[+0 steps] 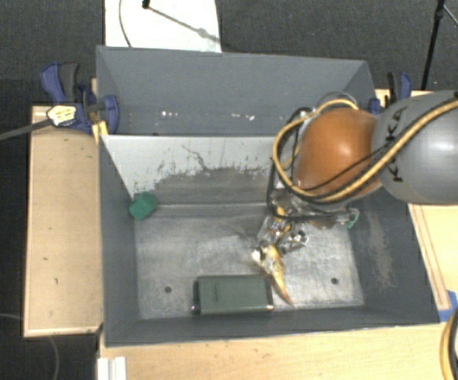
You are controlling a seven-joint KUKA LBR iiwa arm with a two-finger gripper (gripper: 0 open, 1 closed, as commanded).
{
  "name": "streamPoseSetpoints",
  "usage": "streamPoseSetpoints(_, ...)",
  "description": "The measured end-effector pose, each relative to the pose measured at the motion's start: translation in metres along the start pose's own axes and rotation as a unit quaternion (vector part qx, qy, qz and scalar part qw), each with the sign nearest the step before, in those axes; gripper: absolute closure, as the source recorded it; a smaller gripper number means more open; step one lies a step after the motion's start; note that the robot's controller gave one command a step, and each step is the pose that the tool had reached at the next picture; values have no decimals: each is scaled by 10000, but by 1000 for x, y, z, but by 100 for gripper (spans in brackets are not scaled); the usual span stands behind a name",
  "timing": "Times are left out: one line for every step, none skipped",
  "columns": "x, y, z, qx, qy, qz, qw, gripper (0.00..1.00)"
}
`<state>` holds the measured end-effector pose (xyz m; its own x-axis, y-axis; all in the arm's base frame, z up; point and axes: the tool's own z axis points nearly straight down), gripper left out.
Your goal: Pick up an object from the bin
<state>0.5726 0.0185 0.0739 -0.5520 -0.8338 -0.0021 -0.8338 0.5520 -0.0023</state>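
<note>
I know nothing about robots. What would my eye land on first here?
The big grey arm with its round orange cover stands out first, reaching into the grey bin from the right. Its tool hangs low over the middle of the floor, just above a small yellowish thing. A dark flat rectangular block lies by the front wall, and a little green lump sits at the far left.

Grey metal bin point(205, 244) viewed by a single camera from above, tilted somewhat toward the far wall point(229, 85), the whole bin framed at moderate range, its floor seen in full, KUKA arm point(442, 157) seen entering from the frame's right.
</note>
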Motion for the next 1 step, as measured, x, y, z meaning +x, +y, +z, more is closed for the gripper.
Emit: streamPoseSetpoints(0, 0, -1, -1, -3, 4, 10000, 100)
